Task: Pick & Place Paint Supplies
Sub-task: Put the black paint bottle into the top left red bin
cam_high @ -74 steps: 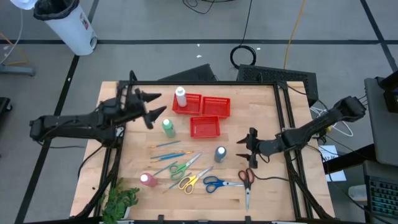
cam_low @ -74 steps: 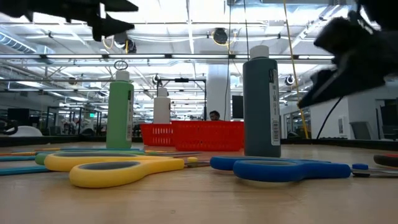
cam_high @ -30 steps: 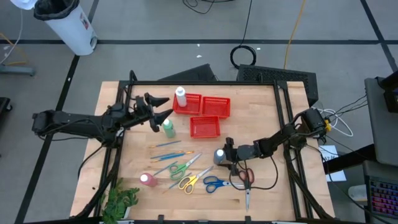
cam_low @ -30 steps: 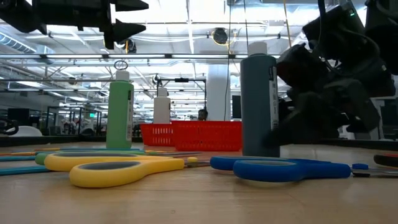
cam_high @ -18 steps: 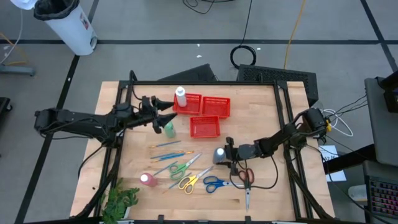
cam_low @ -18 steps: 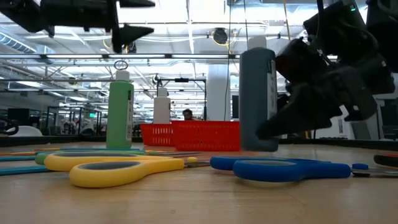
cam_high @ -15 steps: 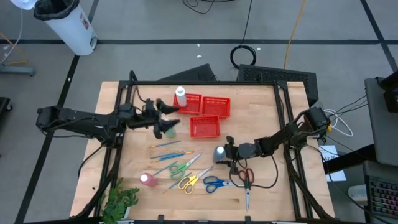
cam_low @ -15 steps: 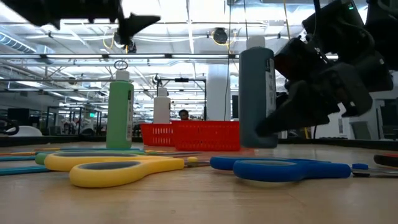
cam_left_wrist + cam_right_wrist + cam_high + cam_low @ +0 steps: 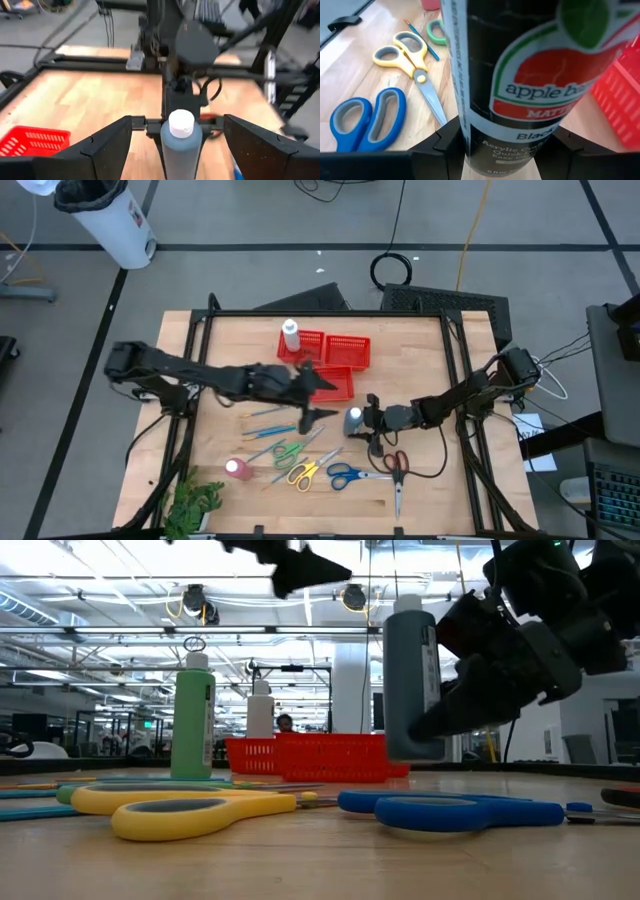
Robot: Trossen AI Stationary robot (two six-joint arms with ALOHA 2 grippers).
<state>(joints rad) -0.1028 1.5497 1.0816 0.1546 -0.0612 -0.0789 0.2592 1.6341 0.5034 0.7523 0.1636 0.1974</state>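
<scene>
The grey-blue bottle (image 9: 353,418) with a white cap is up off the table in my right gripper (image 9: 362,420), which is shut on it; in the low view it hangs above the blue scissors (image 9: 450,810). My left gripper (image 9: 315,398) is open in the air over mid-table, left of that bottle and touching nothing. In the left wrist view the bottle (image 9: 181,142) shows beyond its spread fingers. The green bottle (image 9: 193,720) stands on its base, hidden under the left arm from above. The white bottle (image 9: 290,335) stands in the far left basket, the pink bottle (image 9: 233,469) at the near left. My right gripper pinches the grey-blue bottle's lower body (image 9: 505,135) between its two fingers (image 9: 445,147), one on each side. The fingers come nearly level from the table's right side. The bottle is lifted clear of the table (image 9: 415,690) and stays almost upright, with its cap on top.
Three red mesh baskets (image 9: 330,365) sit at mid-table toward the far side. Green (image 9: 285,450), yellow (image 9: 300,473), blue (image 9: 345,475) and red (image 9: 396,465) scissors and thin brushes (image 9: 270,420) lie toward the near edge. A leafy plant (image 9: 195,505) is at the near left corner.
My right gripper has lifted the grey-blue bottle off the table, a short way up and toward the far edge. My left arm has swung from beside the green bottle toward the table's right, and its open gripper now hangs close to the lifted bottle.
</scene>
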